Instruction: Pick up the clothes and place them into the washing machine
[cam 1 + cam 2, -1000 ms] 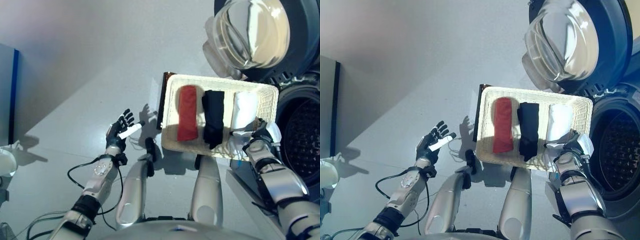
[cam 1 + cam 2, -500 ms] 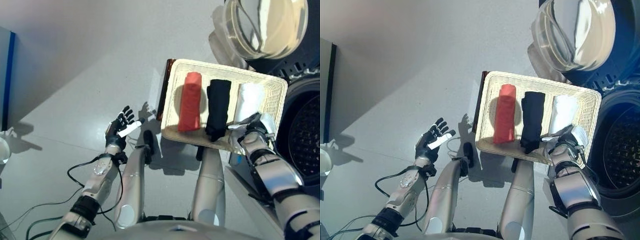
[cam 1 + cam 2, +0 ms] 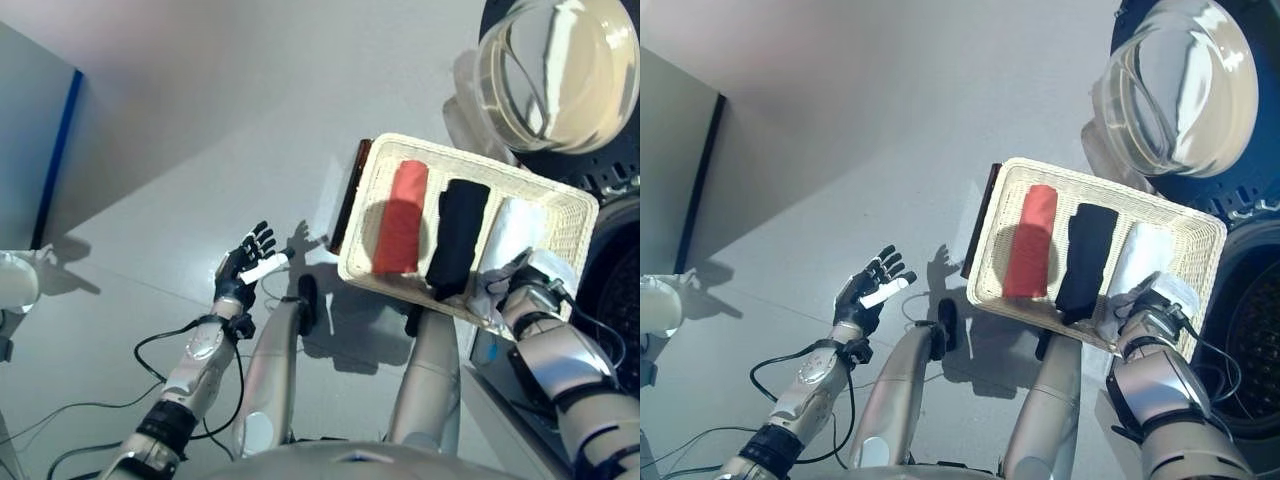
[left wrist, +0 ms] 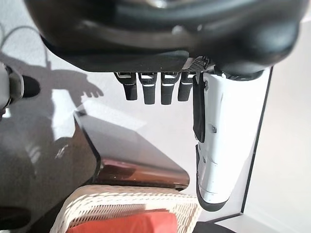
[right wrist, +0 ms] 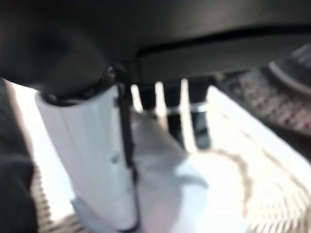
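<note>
The rolled white cloth (image 3: 508, 235) lies at the washer-side end of the cream woven rectangular basket (image 3: 372, 165), long axis across the basket. My right hand (image 3: 1145, 322) rests on its near end, thumb against the cloth; whether the fingers grip it is hidden. My left hand (image 3: 249, 265) is spread, well clear of the basket.

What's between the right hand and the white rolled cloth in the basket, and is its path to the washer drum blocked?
Nothing visible. The right hand is already on the white rolled cloth in the cream wicker basket. The washing machine's dark drum opening lies just beyond the basket's rim, and its round glass door is swung open.
</note>
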Robot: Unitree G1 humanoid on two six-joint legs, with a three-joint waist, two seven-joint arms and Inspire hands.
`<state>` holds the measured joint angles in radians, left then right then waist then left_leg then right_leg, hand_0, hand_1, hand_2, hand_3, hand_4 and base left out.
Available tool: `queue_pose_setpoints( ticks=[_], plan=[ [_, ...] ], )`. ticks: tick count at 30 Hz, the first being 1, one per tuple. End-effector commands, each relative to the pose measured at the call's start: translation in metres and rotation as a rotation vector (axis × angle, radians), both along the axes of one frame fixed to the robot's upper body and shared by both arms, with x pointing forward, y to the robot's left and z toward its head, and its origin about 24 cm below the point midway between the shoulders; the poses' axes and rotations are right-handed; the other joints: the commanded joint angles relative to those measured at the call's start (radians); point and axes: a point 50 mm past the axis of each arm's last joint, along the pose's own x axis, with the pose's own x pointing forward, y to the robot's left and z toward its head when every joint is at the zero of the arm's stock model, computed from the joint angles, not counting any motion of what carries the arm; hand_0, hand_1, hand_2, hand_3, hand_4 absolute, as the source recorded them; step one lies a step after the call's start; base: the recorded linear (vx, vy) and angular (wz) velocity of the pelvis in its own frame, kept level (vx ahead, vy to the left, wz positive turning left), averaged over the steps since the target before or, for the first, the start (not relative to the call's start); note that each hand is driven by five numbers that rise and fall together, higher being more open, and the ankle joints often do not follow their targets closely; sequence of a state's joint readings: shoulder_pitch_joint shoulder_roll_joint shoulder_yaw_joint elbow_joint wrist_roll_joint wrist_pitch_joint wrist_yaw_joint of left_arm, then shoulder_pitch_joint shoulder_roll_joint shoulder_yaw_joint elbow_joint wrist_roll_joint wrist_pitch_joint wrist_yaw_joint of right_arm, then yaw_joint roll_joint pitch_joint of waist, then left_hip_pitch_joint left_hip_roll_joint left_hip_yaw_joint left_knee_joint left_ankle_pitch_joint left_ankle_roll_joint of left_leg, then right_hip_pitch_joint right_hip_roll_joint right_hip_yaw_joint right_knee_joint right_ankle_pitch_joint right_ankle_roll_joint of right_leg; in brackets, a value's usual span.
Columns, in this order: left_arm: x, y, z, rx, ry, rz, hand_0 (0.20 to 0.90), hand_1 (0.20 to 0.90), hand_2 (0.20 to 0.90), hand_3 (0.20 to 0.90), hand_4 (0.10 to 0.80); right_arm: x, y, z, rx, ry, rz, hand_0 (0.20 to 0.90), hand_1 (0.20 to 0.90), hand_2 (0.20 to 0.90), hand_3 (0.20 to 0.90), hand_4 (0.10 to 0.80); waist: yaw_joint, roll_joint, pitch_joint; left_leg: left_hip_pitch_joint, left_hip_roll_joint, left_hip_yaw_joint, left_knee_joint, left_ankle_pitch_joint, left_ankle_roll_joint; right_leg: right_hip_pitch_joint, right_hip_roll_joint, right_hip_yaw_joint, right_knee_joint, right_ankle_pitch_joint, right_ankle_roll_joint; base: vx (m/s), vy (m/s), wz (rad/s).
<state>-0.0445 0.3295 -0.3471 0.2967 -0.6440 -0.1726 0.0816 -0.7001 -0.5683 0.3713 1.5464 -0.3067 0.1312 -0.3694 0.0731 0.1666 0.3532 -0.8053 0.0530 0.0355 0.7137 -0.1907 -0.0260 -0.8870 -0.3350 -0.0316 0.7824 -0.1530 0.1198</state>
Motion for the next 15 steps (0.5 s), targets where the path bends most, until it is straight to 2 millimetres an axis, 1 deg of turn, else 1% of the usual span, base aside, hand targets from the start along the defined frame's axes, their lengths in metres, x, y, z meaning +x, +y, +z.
queue_pose_setpoints(
  ticks=[1,2,3,4,5,6,7,8,9,11,12,13,15],
  plan=[
    [0.006,0.005,0.026,0.012,-0.145,-0.017,0.9,0.9,0.9,0.9,0.8,-0.033,-0.018,-0.017,0.01,0.137,-0.048,0.2,0.2,0.2,0.2,0.3,-0.004,0.02,0.017,0.05,0.041,-0.046,0.057,-0.093,-0.041,0.055,-0.035,0.086,-0.025,0.006,0.02,0.0,0.0,0.0],
    [0.006,0.005,0.026,0.009,-0.145,-0.012,0.9,0.9,0.9,0.9,0.8,-0.033,-0.021,-0.014,0.012,0.117,-0.065,0.2,0.2,0.2,0.2,0.3,-0.007,0.018,0.017,0.05,0.043,-0.045,0.059,-0.094,-0.041,0.052,-0.033,0.09,-0.024,0.006,0.019,-0.084,-0.001,-0.01],
    [0.006,0.006,0.026,0.006,-0.144,-0.008,0.9,0.9,0.9,0.9,0.8,-0.031,-0.025,-0.009,0.021,0.078,-0.085,0.2,0.2,0.2,0.2,0.3,-0.013,0.014,0.017,0.042,0.039,-0.039,0.037,-0.054,-0.035,0.046,-0.035,0.089,-0.052,0.045,0.011,-0.084,0.002,-0.01],
    [0.006,0.006,0.026,0.003,-0.142,-0.001,0.9,0.9,0.9,0.9,0.8,-0.029,-0.027,-0.005,0.041,0.027,-0.115,0.2,0.2,0.2,0.2,0.3,-0.016,0.013,0.018,0.042,0.04,-0.038,0.038,-0.055,-0.036,0.045,-0.034,0.091,-0.052,0.045,0.01,-0.086,0.007,-0.03],
    [0.006,0.006,0.026,0.003,-0.142,-0.001,0.9,0.9,0.9,0.9,0.8,-0.029,-0.027,-0.005,0.041,0.027,-0.115,0.2,0.2,0.2,0.2,0.3,-0.016,0.013,0.018,0.042,0.041,-0.038,0.038,-0.055,-0.036,0.045,-0.033,0.091,-0.052,0.045,0.01,0.01,-0.012,-0.04],
    [0.006,0.008,0.026,-0.004,-0.141,0.02,0.9,0.9,0.9,0.9,0.8,-0.024,-0.032,0.005,0.143,-0.177,-0.219,0.2,0.2,0.2,0.2,0.3,-0.027,0.008,0.018,0.043,0.044,-0.039,0.043,-0.059,-0.037,0.041,-0.029,0.096,-0.047,0.042,0.008,0.016,-0.01,-0.06],
    [0.006,0.009,0.026,-0.005,-0.14,0.035,0.9,0.9,0.9,0.9,0.8,-0.021,-0.033,0.01,0.223,-0.318,-0.282,0.2,0.2,0.2,0.2,0.3,-0.035,0.005,0.018,0.044,0.046,-0.037,0.041,-0.06,-0.039,0.039,-0.026,0.098,-0.047,0.041,0.008,0.016,-0.01,-0.06],
    [0.006,0.009,0.026,-0.005,-0.14,0.035,0.9,0.9,0.9,0.9,0.8,-0.021,-0.033,0.01,0.223,-0.318,-0.282,0.2,0.2,0.2,0.2,0.3,-0.034,0.005,0.018,0.044,0.046,-0.036,0.042,-0.06,-0.039,0.039,-0.026,0.098,-0.046,0.04,0.008,0.022,-0.008,-0.05],
    [0.007,0.014,0.024,-0.02,-0.135,0.085,0.9,0.9,0.9,0.9,0.8,-0.016,-0.033,0.015,0.403,-0.606,-0.41,0.2,0.2,0.2,0.2,0.3,-0.054,-0.005,0.02,0.049,0.053,-0.032,0.042,-0.067,-0.041,0.036,-0.016,0.105,-0.045,0.036,0.007,0.022,-0.009,-0.06],
    [0.008,0.016,0.026,-0.027,-0.143,0.117,0.9,0.9,0.9,0.9,0.8,-0.005,-0.022,0.02,0.579,-0.874,-0.504,0.2,0.2,0.2,0.2,0.3,-0.068,-0.011,0.021,0.051,0.06,-0.027,0.045,-0.075,-0.043,0.034,-0.006,0.109,-0.044,0.031,0.005,0.02,-0.011,-0.1],
    [0.008,0.018,0.027,-0.039,-0.146,0.139,0.9,0.9,0.9,0.9,0.8,0.001,-0.019,0.026,0.689,-1.05,-0.565,0.2,0.2,0.2,0.2,0.3,-0.08,-0.014,0.022,0.053,0.063,-0.026,0.044,-0.077,-0.045,0.031,0.0,0.111,-0.044,0.028,0.004,0.012,-0.006,-0.15],
    [0.008,0.019,0.027,-0.043,-0.148,0.154,0.9,0.9,0.9,0.9,0.8,0.001,-0.014,0.022,0.748,-1.106,-0.587,0.2,0.2,0.2,0.2,0.3,-0.088,-0.019,0.022,0.057,0.066,-0.022,0.041,-0.079,-0.047,0.031,0.004,0.113,-0.046,0.028,0.004,0.019,-0.011,-0.13],
    [0.007,0.02,0.028,-0.049,-0.15,0.16,0.9,0.9,0.9,0.9,0.8,0.001,-0.011,0.021,0.893,-1.292,-0.697,0.2,0.2,0.2,0.2,0.3,-0.1,-0.021,0.023,0.062,0.071,-0.022,0.038,-0.081,-0.05,0.033,0.01,0.113,-0.049,0.024,0.003,0.019,-0.028,-0.15]
  ],
)
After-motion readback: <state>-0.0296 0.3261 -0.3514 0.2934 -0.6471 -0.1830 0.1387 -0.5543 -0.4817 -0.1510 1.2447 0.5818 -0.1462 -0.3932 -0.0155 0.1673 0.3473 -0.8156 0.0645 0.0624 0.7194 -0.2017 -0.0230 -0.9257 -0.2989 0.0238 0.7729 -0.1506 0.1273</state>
